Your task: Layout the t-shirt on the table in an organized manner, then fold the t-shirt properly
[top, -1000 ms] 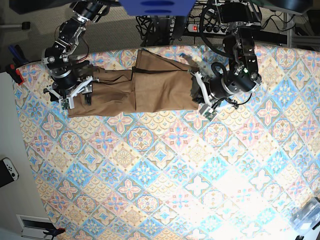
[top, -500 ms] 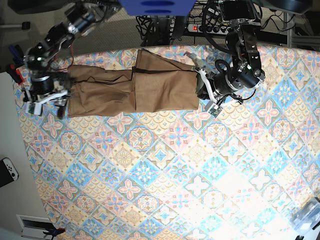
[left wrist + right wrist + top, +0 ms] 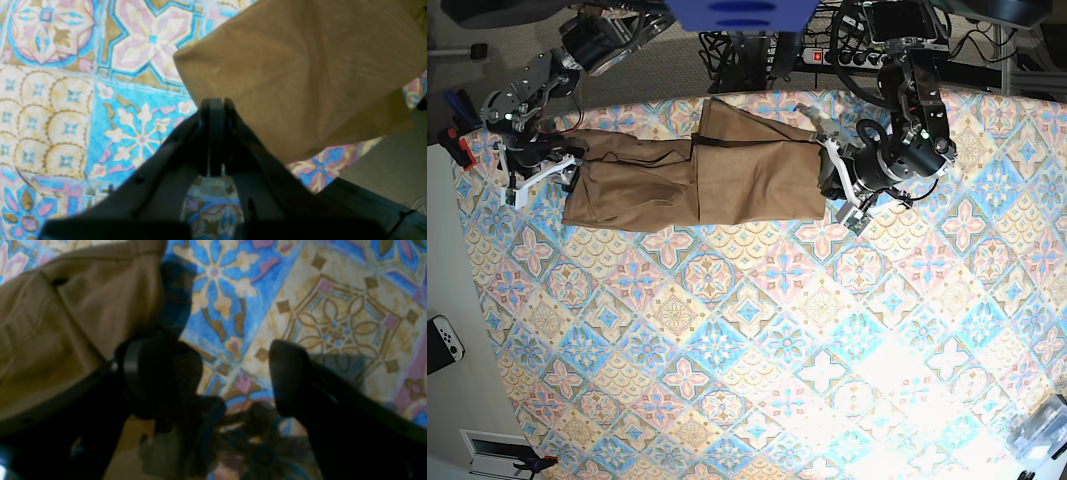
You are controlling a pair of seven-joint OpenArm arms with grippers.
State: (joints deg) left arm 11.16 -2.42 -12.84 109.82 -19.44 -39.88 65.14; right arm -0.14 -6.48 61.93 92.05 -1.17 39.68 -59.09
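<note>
Right gripper [image 3: 233, 373]: jaws spread wide and empty; it now hangs over bare tabletop [image 3: 757, 360] just beside the t-shirt [image 3: 697, 180] end.

Left gripper [image 3: 213, 110]: jaws clenched at the opposite shirt edge. No cloth is pinched between the tips.

The t-shirt lies stretched as a long band along the far tabletop edge.

Judgement: stretching appears finished on the right side; folding not yet begun.

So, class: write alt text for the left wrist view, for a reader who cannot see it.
The left gripper, shut, sits at the edge of the tan t-shirt, which lies on the table with its pastel tile pattern.
</note>
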